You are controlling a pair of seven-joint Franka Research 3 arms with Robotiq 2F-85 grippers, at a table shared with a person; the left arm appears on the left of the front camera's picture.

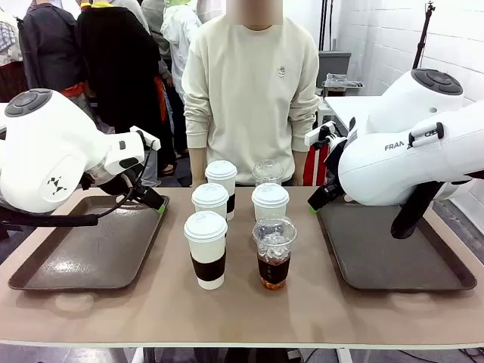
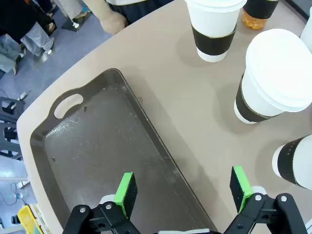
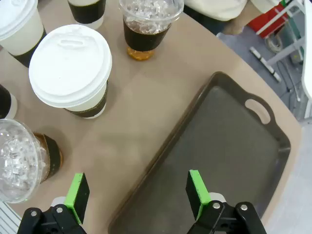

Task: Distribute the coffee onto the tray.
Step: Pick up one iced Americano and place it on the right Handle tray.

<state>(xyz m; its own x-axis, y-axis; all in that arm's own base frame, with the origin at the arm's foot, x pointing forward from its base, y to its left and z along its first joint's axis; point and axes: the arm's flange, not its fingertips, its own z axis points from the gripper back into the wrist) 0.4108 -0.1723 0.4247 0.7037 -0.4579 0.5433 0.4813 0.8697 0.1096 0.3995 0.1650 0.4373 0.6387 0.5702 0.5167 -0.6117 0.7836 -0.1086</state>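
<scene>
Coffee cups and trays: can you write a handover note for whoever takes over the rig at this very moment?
Left gripper: open, holding nothing, over the inner edge of the left tray.
Right gripper: open, holding nothing, over the inner edge of the right tray.
Coffee: four white lidded cups and two iced coffees stand upright in a cluster on the table, between the two trays.
Done: nothing yet; no cup is on a tray.
Left: move all six cups onto the trays.
</scene>
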